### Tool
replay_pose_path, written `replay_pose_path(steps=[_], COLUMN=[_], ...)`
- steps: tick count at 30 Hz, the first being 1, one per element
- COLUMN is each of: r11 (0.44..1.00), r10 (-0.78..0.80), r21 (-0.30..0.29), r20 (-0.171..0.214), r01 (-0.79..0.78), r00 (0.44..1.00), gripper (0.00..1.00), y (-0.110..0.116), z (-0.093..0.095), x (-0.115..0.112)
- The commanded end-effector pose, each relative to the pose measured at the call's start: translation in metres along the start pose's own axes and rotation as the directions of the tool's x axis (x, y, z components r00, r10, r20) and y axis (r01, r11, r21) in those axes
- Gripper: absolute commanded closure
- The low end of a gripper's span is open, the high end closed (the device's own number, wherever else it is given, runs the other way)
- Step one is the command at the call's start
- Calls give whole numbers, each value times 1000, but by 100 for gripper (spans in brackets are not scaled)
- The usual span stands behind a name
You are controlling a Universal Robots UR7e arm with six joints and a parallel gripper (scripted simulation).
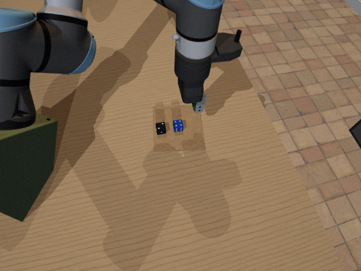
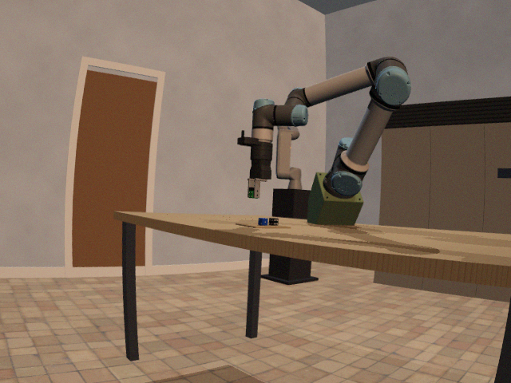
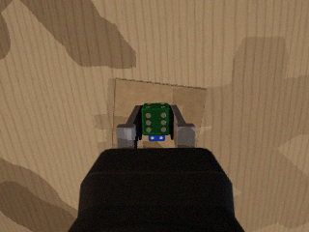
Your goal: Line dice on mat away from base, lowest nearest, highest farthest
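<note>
No writing or brand can be read anywhere. Going left to right in the top view, the black die (image 1: 160,127) and the blue die (image 1: 177,125) sit side by side, close but apart, on the mat (image 1: 194,139). Up right of them the gripper (image 1: 198,107) hangs clenched on the green die (image 3: 155,119), of which only a sliver shows there. The wrist view shows that die's six-pip face; the exterior view shows it held well above the table (image 2: 371,251).

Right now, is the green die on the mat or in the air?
In the air: the gripper holds the green die well above the mat.
</note>
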State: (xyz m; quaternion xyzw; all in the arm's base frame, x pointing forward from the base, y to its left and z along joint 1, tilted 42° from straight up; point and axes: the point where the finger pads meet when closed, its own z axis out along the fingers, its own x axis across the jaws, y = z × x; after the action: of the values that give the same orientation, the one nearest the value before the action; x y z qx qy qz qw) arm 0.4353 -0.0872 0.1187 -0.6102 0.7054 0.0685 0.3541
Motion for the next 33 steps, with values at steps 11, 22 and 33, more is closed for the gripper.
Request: replay_pose_path(steps=[11,22,33], r11=[1000,1000,1000], r10=[0,0,0], r21=[1,1,1], r20=[-1,-1,-1], r01=[0,0,0], r00=[1000,1000,1000], gripper=[51,51,51], y=[-1,-1,-1], z=[50,80,87], x=[0,0,0])
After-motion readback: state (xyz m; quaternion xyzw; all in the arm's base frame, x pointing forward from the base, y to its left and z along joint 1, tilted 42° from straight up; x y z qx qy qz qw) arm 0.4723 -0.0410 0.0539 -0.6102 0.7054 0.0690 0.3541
